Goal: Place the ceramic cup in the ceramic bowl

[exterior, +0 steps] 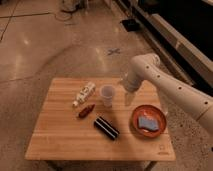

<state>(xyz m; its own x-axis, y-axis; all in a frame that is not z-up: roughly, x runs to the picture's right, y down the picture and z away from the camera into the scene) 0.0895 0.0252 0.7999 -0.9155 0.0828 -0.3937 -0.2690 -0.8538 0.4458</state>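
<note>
The ceramic cup is small and whitish and stands upright near the middle of the wooden table. The ceramic bowl is red-orange and sits on the table's right side with a blue object inside it. My gripper hangs from the white arm, just right of the cup and up-left of the bowl. It is well above the table and appears to hold nothing.
A white labelled bottle lies left of the cup. A small red object lies below the bottle. A black oblong object lies in front of the cup. The table stands on a polished floor.
</note>
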